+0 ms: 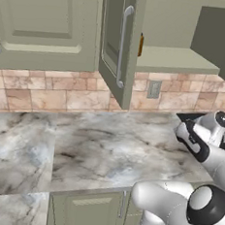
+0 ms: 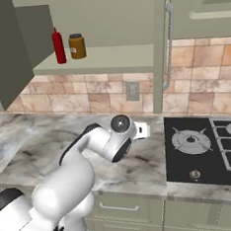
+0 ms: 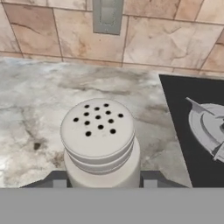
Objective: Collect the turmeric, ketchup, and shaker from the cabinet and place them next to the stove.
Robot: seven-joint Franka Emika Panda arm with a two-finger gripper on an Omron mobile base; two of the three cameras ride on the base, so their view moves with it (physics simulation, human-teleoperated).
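Gripping the shaker (image 3: 98, 144) between two dark fingertips (image 3: 59, 181), one on each side of its pale body; end effector (image 3: 101, 181) closed about the body, perforated round cap toward the camera. Held upright over the marble bench (image 3: 39, 113), just left of the stove (image 3: 199, 131), with a grey burner grate (image 3: 210, 127) off to the right. Whether the base of the shaker touches the bench cannot be told.

Standing on the lower shelf of the open cabinet (image 2: 97, 59): the ketchup (image 2: 58, 46) at far left, the turmeric (image 2: 77, 46) just beside it on the right, close but apart. Seen from the left base view as a thin orange sliver at the edge of the door (image 1: 120, 42), that same turmeric (image 1: 140, 44). Swung wide open, the door with its long silver bar handle (image 1: 123, 45) jutting out over the bench. Set in the tiled backsplash (image 2: 198, 75) below the shelf, a grey wall outlet (image 2: 132, 91).

Reaching forward and low over the bench, the white arm (image 2: 90, 149) bent at a dark elbow joint, wrist (image 2: 122, 124) near the stove's left edge, hand turned down toward the bench. Nothing standing between hand and stove.
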